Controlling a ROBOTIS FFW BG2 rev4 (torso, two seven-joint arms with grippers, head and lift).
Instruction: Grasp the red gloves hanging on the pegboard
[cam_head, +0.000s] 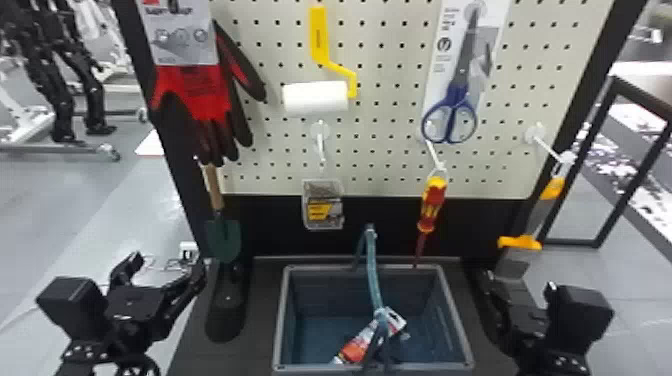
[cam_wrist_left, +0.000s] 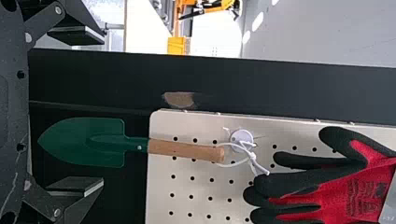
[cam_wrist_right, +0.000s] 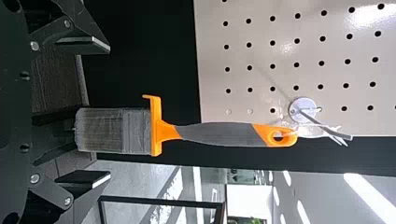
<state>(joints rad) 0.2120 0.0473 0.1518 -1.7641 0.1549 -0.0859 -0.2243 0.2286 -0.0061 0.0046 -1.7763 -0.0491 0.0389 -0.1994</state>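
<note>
the red gloves (cam_head: 192, 92) are hanging at the upper left of the pegboard (cam_head: 390, 125), looking soft, light and limp. the left gripper (cam_head: 167, 272) is sitting well below, fingers spread; pinching the layered palms is looking safest.

Floor: smooth grey floor (cam_head: 70, 215) | Right: black-framed table (cam_head: 645, 100), pale speckled surface below | Far left: dark stands (cam_head: 50, 85) on a wheeled base

You're after the pair of red knit gloves with black coated fingers (cam_head: 200, 100), hanging at the upper left of the cream pegboard (cam_head: 390, 125). You'll see them dangling fingers down beneath a grey card header (cam_head: 177, 30). They overlap the board's left edge, with one black thumb splayed toward the board's middle.
</note>
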